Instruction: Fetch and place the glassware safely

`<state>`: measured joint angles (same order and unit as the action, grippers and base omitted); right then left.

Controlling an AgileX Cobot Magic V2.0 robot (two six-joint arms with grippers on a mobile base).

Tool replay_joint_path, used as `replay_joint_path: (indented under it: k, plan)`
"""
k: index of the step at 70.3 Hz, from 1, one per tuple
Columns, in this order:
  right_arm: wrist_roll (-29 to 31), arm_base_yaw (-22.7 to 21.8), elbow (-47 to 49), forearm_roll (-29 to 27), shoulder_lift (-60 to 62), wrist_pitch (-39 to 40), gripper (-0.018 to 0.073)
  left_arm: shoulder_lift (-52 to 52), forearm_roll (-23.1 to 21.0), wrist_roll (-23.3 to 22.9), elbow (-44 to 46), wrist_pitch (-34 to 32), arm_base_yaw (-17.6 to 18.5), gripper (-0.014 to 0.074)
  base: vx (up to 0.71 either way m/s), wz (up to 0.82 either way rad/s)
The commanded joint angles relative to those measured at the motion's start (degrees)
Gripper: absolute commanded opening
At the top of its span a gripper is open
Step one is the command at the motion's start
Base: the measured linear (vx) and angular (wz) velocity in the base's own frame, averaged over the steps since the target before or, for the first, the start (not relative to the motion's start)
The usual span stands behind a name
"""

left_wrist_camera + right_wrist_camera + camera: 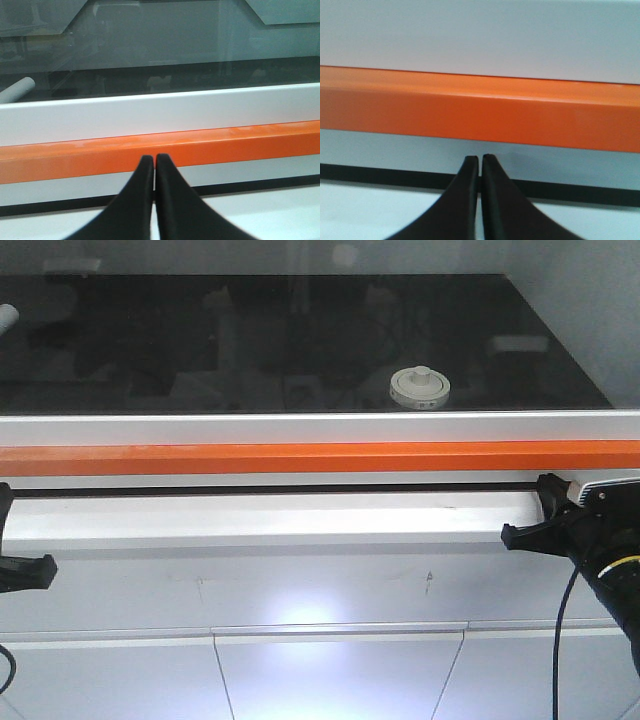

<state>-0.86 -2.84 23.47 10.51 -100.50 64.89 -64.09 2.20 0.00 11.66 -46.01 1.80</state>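
Note:
The glassware (420, 388) is a short clear jar with a round off-white knobbed lid. It stands on the dark worktop (250, 340) beyond the orange bar, right of centre in the front view. My left gripper (153, 159) is shut with nothing between its fingers and points at the orange bar (225, 142). My right gripper (480, 159) is likewise shut and empty, just below the orange bar (520, 110). In the front view the left gripper (12, 540) sits at the left edge and the right gripper (535, 510) at the right, both low and well short of the jar. Neither wrist view shows the jar.
A white frame rail (300, 427) and the orange bar (300, 457) run across the front of the worktop, with a white ledge (300, 520) below. A pale cylinder end (6, 318) shows at far left, seen also as a grey tube (17, 89). Reflections cover the dark surface.

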Motion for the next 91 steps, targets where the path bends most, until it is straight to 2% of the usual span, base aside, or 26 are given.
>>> replay_joint_path:
  k: [1, 42, 55, 70, 91]
  plan:
    - [0.0, -0.3, 2.4, 0.1, 0.8, 4.7, -0.0004, 0.4, -0.6, 0.3, 1.5, -3.9, 0.4, -0.0007, 0.0, 0.0]
    - [0.0, -0.3, 4.8, 0.2, 0.1, 7.0, -0.0004, -0.9, -0.6, 0.5, 1.5, -2.0, 0.4, -0.0007, 0.0, 0.0]
    - [0.0, -0.3, 4.8, 0.2, 0.1, 7.0, -0.0004, -6.5, -0.7, 0.9, 1.6, -4.0, 0.4, -0.0007, 0.0, 0.0]
    - [0.0, -0.3, 4.8, 0.2, 0.1, 7.0, -0.0004, -15.3, -1.0, 1.8, 2.3, -11.6, 0.4, -0.0007, 0.0, 0.0]
    - [0.0, -0.3, 4.7, 0.2, 0.1, 7.1, -0.0004, -24.2, -0.9, 2.3, 9.3, -11.6, 0.4, -0.0007, 0.0, 0.0]
